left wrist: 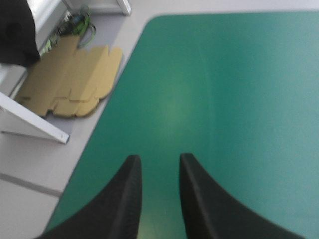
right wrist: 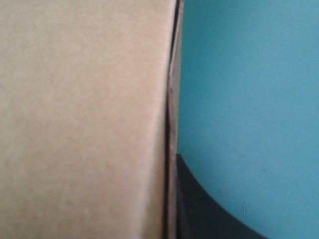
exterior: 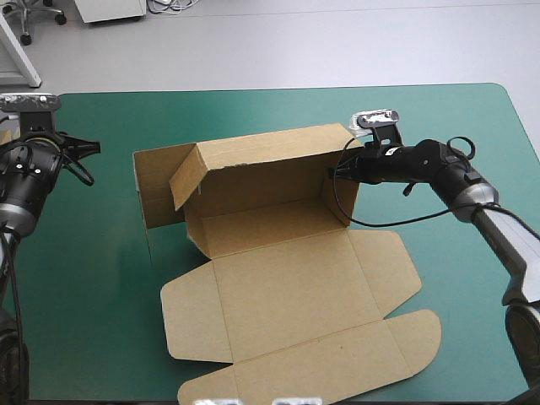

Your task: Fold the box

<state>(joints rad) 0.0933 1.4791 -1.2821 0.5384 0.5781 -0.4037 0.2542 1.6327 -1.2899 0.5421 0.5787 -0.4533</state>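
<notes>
The brown box [exterior: 278, 253] lies mid-table with its far wall raised and its lid panel [exterior: 304, 346] flat toward the front edge. A side flap [exterior: 159, 192] stands out at the box's left end. My right gripper [exterior: 342, 169] is at the upright right end wall [exterior: 341, 192], shut on the box. In the right wrist view the wall's edge [right wrist: 172, 99] runs between the fingers; one black finger [right wrist: 209, 209] shows outside the board, the other is hidden behind it. My left gripper [left wrist: 157, 162] hangs open above bare cover near the table's far left corner, well clear of the box.
Teal-green cover [exterior: 472, 126] lies bare to the right of and beyond the box. Spare flat board [left wrist: 70, 82] lies on the floor past the table's left edge. The table's left edge [left wrist: 99, 144] runs close beside my left gripper.
</notes>
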